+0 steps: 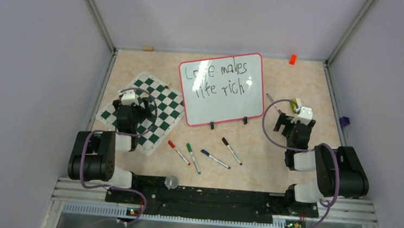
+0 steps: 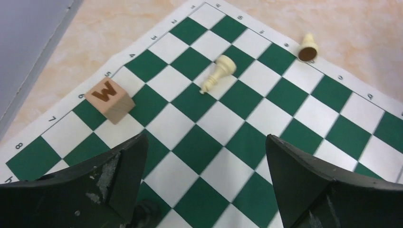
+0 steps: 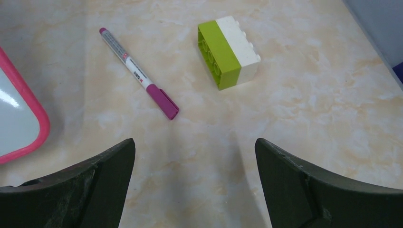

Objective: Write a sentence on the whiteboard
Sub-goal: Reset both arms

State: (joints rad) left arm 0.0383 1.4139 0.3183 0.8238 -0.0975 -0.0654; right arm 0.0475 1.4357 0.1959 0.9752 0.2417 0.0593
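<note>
The whiteboard [image 1: 221,88] stands propped on two black feet at the back middle of the table. The sentence [image 1: 219,78] is on it in black marker, two lines reading "Love makes life rich". One corner of the board shows in the right wrist view [image 3: 14,118]. My left gripper [image 1: 144,108] is open and empty over the checkered mat [image 1: 160,102]; in the left wrist view [image 2: 204,142] its fingers stand wide apart. My right gripper [image 1: 284,121] is open and empty to the right of the board; in the right wrist view [image 3: 195,142] it hangs over bare tabletop.
Red [image 1: 178,152], green [image 1: 193,157], blue [image 1: 215,158] and black [image 1: 231,150] markers lie in front of the board. A purple marker [image 3: 138,73] and a green-and-white brick [image 3: 228,51] lie ahead of the right gripper. A wooden W block [image 2: 110,99] and three chess pieces [image 2: 218,73] lie on the mat.
</note>
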